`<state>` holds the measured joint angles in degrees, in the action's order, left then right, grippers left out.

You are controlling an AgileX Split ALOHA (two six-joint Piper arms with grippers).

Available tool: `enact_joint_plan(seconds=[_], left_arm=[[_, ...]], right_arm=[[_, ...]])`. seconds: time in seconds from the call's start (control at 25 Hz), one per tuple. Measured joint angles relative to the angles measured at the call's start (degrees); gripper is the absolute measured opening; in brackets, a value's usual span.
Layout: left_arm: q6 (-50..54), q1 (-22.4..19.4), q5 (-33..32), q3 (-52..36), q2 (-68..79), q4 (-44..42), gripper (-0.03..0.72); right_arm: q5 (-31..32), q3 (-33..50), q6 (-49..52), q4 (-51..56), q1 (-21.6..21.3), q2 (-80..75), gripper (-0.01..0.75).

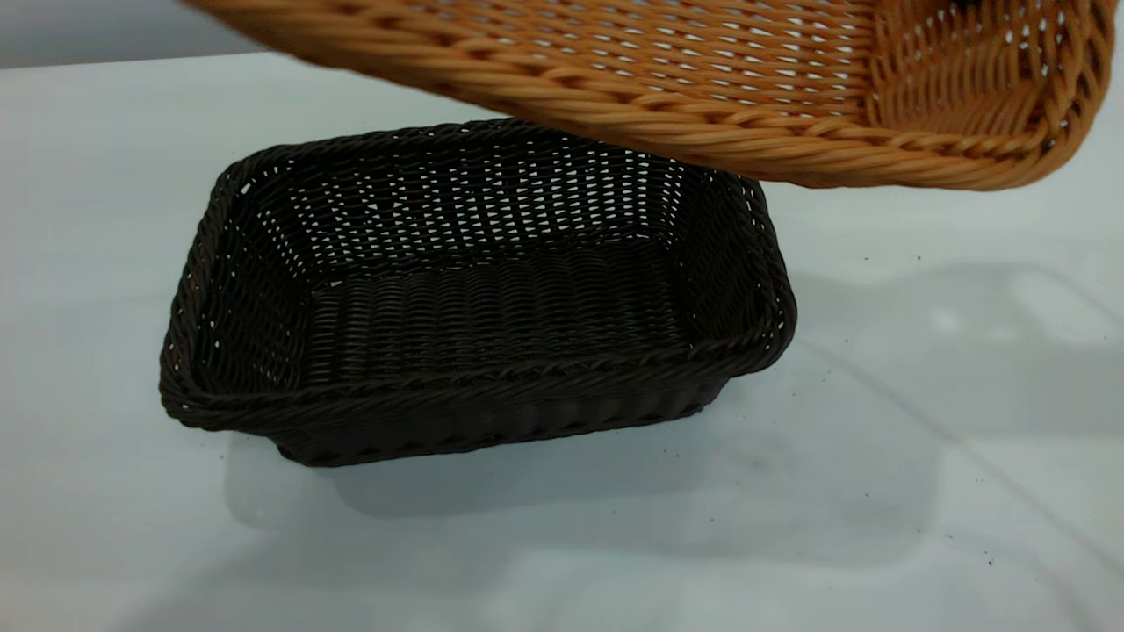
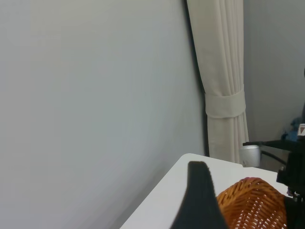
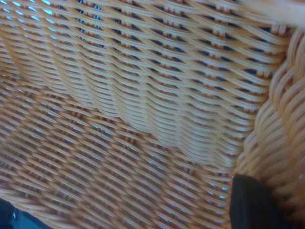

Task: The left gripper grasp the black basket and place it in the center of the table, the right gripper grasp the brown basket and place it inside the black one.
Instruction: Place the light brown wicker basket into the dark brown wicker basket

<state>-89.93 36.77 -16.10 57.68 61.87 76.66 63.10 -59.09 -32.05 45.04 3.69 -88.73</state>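
The black basket (image 1: 474, 298) stands upright on the table (image 1: 878, 439), in the middle of the exterior view, with nothing in it. The brown basket (image 1: 702, 79) hangs tilted in the air above and behind its far right corner, apart from it. My right gripper (image 3: 267, 200) is shut on the brown basket's (image 3: 143, 119) braided rim, with one black finger (image 3: 250, 205) on the inside of the wall. My left gripper (image 2: 202, 210) is raised away from both baskets and open, holding nothing. Past its one visible finger (image 2: 199, 191), the brown basket (image 2: 252, 205) shows. Only a bit of my right gripper appears in the exterior view.
In the left wrist view a grey wall, a tied cream curtain (image 2: 224, 95) and the table's far edge (image 2: 190, 157) lie behind the brown basket. The right arm's black body (image 2: 295, 191) is at that view's side. Bare tabletop surrounds the black basket.
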Motion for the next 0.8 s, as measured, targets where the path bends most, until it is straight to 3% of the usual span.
enact_joint_plan(seconds=[0.36, 0.8], left_arm=[[0.00, 0.00, -1.48, 0.00, 0.00, -0.05, 0.468], [0.00, 0.00, -1.47, 0.00, 0.00, -0.10, 0.468]], right_arm=[[4.11, -9.77, 4.57, -2.96, 3.81, -6.89, 0.111], [5.68, -13.61, 4.91, -3.59, 5.35, -16.28, 0.111]])
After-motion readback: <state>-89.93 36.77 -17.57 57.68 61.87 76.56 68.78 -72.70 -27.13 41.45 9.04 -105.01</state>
